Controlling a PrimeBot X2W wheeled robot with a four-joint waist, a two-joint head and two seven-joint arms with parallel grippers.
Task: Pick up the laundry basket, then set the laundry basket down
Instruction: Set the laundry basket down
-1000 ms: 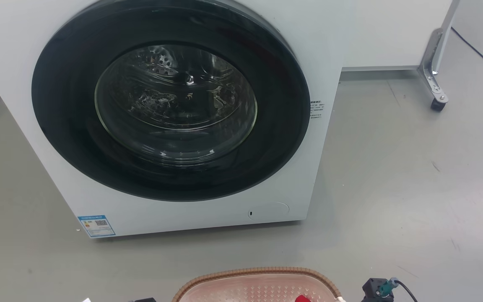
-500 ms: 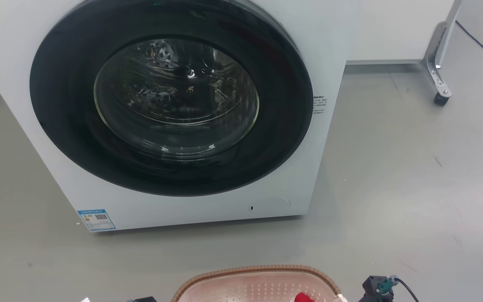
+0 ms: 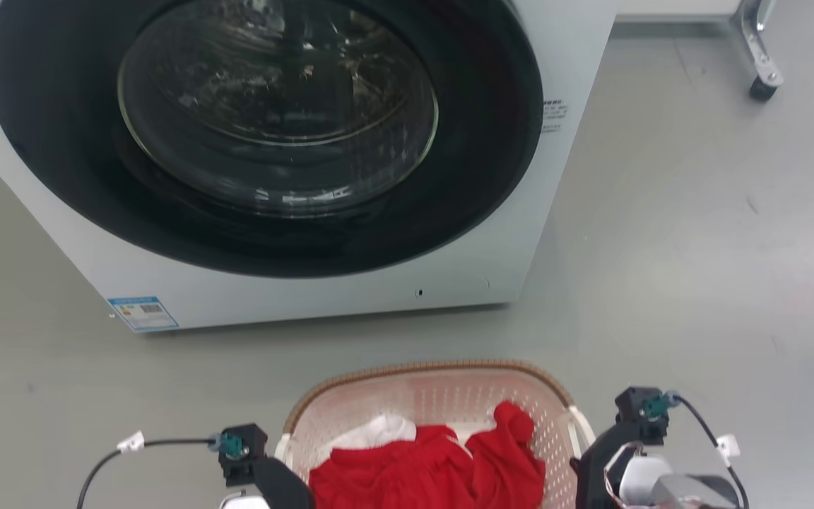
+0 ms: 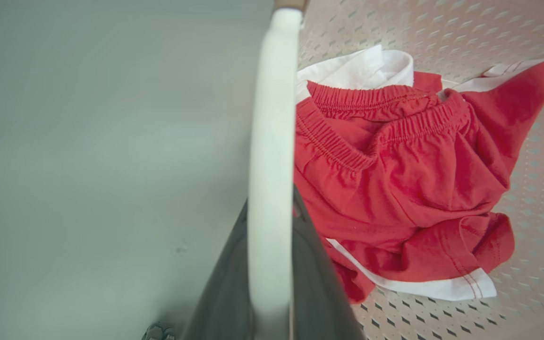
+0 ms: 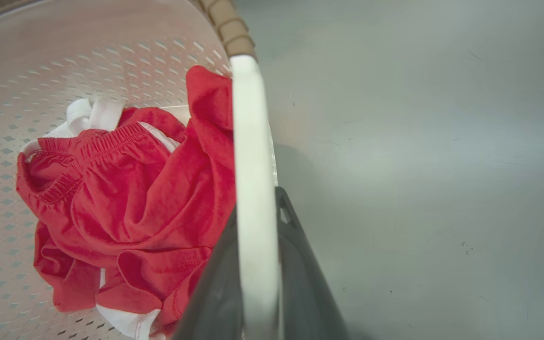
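Head view – the laundry basket (image 3: pixel 442 399) is in front of the washer (image 3: pixel 308 141), with red shorts (image 3: pixel 428 474) inside.

Left wrist view: the left gripper (image 4: pixel 270 203) clamps its white handle (image 4: pixel 272 118).

Right wrist view: the right gripper (image 5: pixel 257 203) clamps the other handle (image 5: pixel 248 132) – so the grasp looks done. I cannot tell whether the basket has left the floor (image 5: pixel 418 141). Setting it down remains.

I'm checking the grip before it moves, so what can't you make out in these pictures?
Head view: the laundry basket is cut off by the bottom edge.
Wrist views: the white handles hide the inner finger faces of the left gripper and right gripper.
Basket underside, hidden by its walls: lifted or resting, unclear.
Head view: the washer label print is too small.
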